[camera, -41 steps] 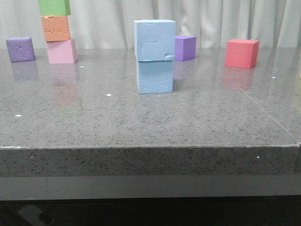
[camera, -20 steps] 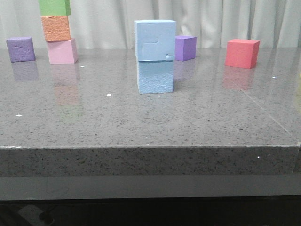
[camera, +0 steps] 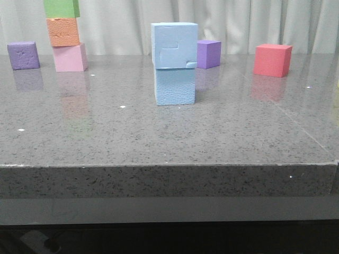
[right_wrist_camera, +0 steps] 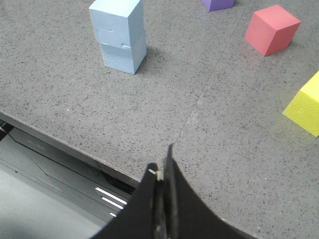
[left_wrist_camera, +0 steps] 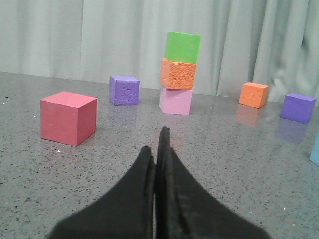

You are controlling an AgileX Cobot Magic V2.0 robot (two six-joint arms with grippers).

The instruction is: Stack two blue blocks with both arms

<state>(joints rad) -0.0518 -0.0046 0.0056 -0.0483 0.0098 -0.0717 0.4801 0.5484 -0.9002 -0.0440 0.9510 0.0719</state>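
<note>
Left gripper (left_wrist_camera: 158,149): fingers pressed flat together, nothing between them, low over the grey table (left_wrist_camera: 239,169), aimed level toward the far curtain. Right gripper (right_wrist_camera: 162,172): clenched too, tips touching, empty, poised above the table's near edge and angled down at the surface.

Two blue blocks, stacked. Grooved blue block (camera: 174,45) on top, resting on the lower blue block (camera: 175,87), pebbled, near the table's middle; upper one overhanging slightly on both sides. Same stack seen from the right wrist, well apart from that gripper's tips, untouched by either arm.

Three-cube tower at far left of the front view: green cube (camera: 61,8) on an orange cube (camera: 62,32) on a pink cube (camera: 70,57). Purple cubes, two across the views: one (camera: 23,55) just beside the tower, one (camera: 208,54) behind the blue stack. Red cubes, two: one (camera: 272,60) right of the stack, another (left_wrist_camera: 68,117) near the left gripper. One small orange cube (left_wrist_camera: 253,94) standing alone. One yellow cube (right_wrist_camera: 305,103) at the table's right side.
</note>
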